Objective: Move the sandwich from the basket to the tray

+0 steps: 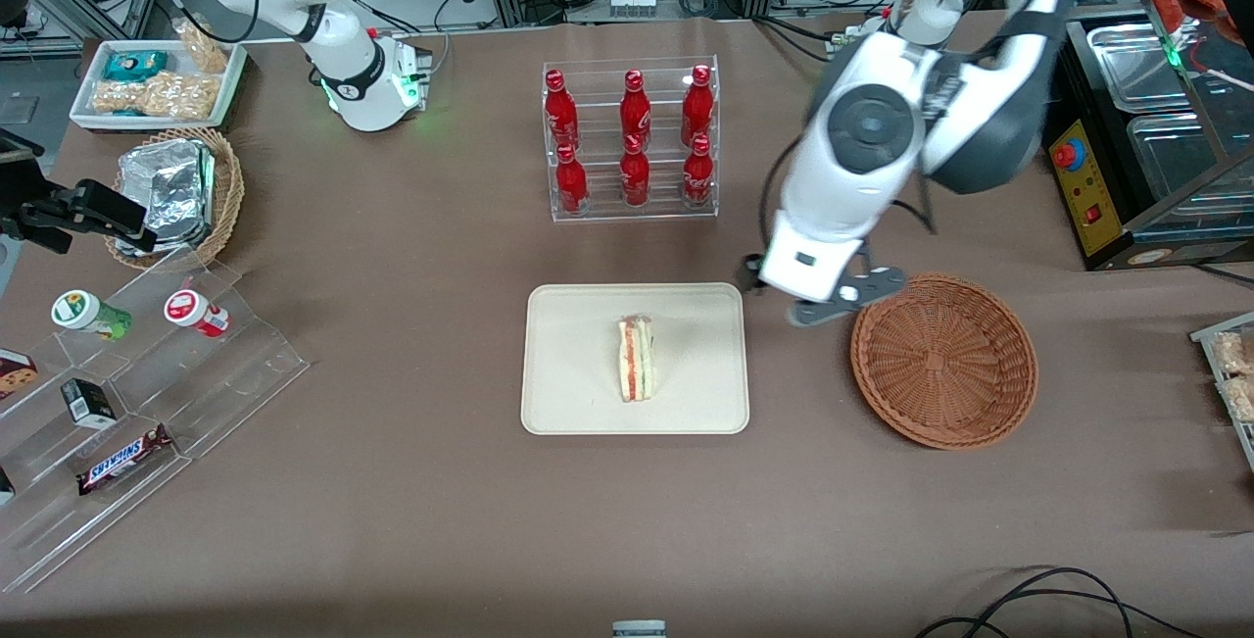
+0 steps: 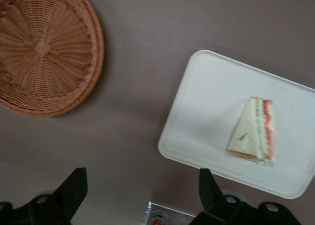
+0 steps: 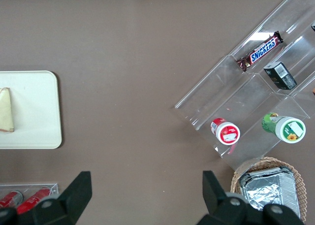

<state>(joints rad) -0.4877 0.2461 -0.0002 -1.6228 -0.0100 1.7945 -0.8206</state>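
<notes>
— Item one, gripper?
— My gripper (image 1: 833,297) is hanging between tray (image 1: 568,403) and basket (image 1: 1009,364), jaws spread wide, holding nothing.
— Sandwich?
— Sandwich (image 1: 636,359) is lying mid-tray. My wrist view is showing its pale bread face (image 2: 244,131); bare cloth (image 2: 138,102) is lying open beneath me.

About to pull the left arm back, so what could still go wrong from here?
1. The tool, open and empty, hangs above the table between the tray and the wicker basket; a low retreat could clip the basket's rim.
2. The sandwich stands on a narrow edge on the tray, so a nudge to the tray might tip it.
3. The cola bottle rack stands close by; swing wide of it.
</notes>
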